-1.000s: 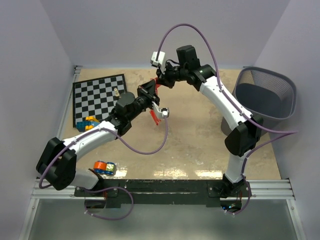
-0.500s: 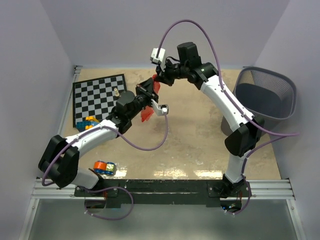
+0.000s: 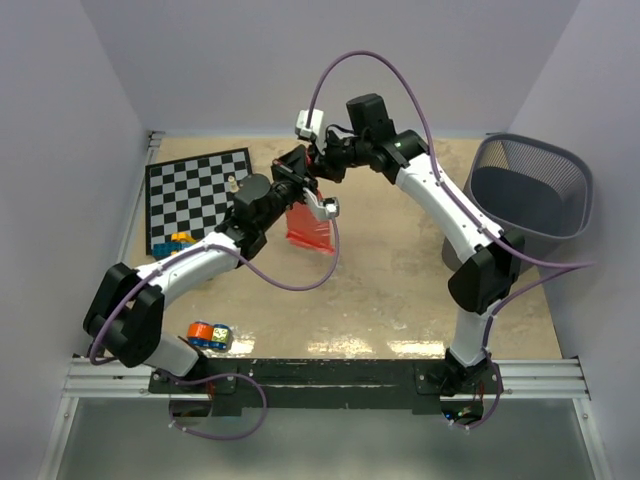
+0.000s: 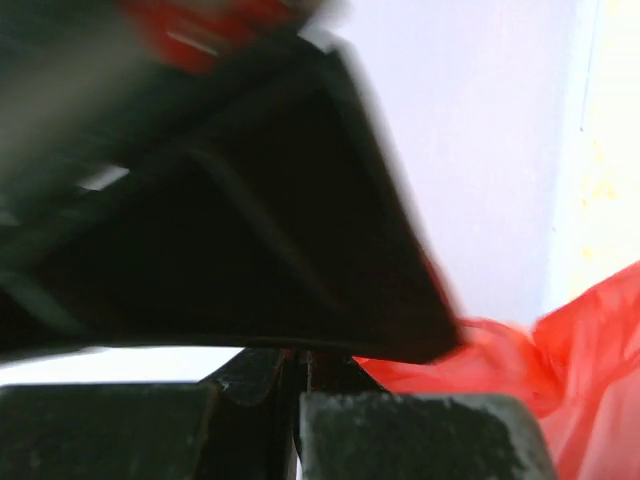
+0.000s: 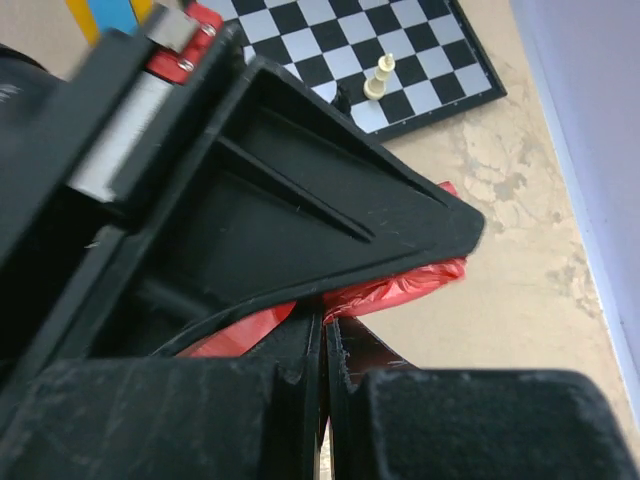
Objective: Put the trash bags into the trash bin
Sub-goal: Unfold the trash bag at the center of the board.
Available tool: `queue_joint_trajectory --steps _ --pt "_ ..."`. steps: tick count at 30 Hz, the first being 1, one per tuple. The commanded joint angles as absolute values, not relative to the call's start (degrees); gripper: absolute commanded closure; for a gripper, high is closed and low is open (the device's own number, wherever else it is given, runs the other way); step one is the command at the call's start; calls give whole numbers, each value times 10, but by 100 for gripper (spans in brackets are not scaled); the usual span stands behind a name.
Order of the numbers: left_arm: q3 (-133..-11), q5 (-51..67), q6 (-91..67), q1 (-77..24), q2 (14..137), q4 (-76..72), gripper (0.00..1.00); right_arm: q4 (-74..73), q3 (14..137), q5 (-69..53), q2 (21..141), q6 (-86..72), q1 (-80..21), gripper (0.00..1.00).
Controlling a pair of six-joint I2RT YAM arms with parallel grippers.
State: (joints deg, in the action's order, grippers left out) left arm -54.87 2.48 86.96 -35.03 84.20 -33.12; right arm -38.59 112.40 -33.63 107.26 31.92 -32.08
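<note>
Pincers both clamped: left gripper (image 3: 297,178) and right gripper (image 3: 318,168) pinch the red trash bag (image 3: 309,228), hanging well left of the trash bin (image 3: 585,200).

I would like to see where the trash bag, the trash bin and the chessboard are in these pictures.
trash bag (image 3: 312,230), top view, on its flat lower part.
trash bin (image 3: 520,151), top view, on its far mesh wall.
chessboard (image 3: 190,200), top view, on its middle squares.

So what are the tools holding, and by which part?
Left tool and right tool both pinch the bag at its upper edge; the rest hangs.
</note>
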Motion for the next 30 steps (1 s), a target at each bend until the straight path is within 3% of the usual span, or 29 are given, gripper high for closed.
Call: queue_joint_trajectory --steps 1,10,20,30 --pt "-534 15 858 -347 832 -348 100 -384 1188 -349 1056 326 -319 100" --pt "-552 47 859 -367 803 -353 100 -346 1077 -297 1066 343 -326 100" --pt "-520 26 861 -352 824 -321 100 -322 1161 -323 1039 305 -311 100" --pt "-576 26 861 -360 817 -350 100 -319 1077 -329 1043 316 -328 100"
